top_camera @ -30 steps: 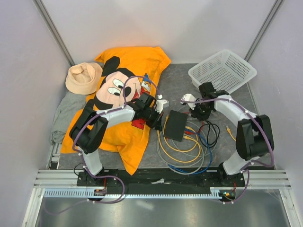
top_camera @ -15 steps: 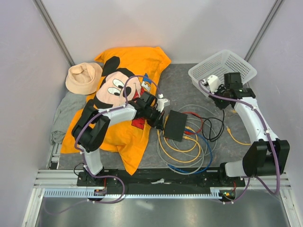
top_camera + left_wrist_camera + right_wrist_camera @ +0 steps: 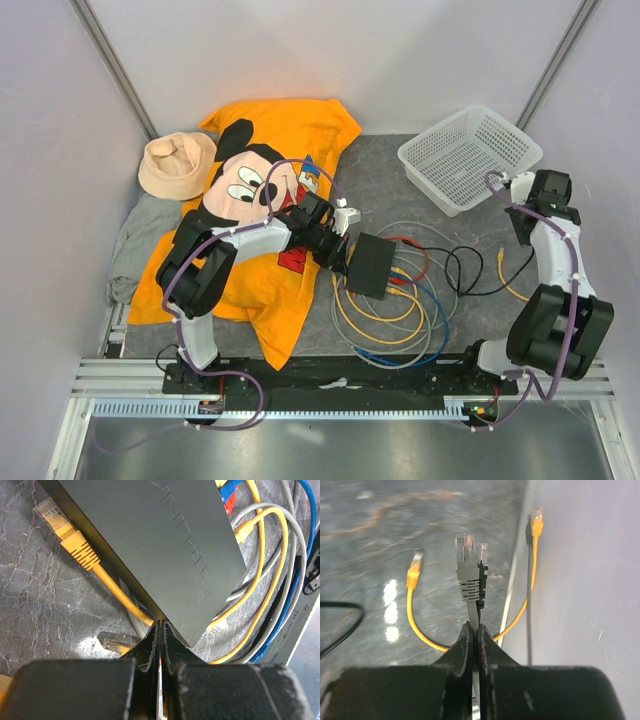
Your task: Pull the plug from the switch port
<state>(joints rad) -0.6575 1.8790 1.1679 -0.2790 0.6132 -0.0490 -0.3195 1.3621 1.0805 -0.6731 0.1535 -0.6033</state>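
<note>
The black switch (image 3: 370,265) lies mid-table with yellow, red and blue cables in its right edge. It fills the top of the left wrist view (image 3: 165,545). My left gripper (image 3: 338,250) is shut and empty, its tips (image 3: 160,626) against the switch's near edge. My right gripper (image 3: 540,200) is at the far right by the wall, away from the switch. It is shut (image 3: 474,630) on a black cable just below its plug (image 3: 467,565). The plug is free in the air, in no port.
A white mesh basket (image 3: 470,155) stands at the back right. Coiled cables (image 3: 395,330) lie in front of the switch, and a black cable (image 3: 470,270) trails right. Loose yellow plugs (image 3: 414,570) (image 3: 65,530) lie on the mat. An orange shirt (image 3: 260,200) covers the left.
My right arm has swung from beside the switch, past the basket, to the far right wall, carrying the black cable's plug away. My left gripper has stayed against the switch.
</note>
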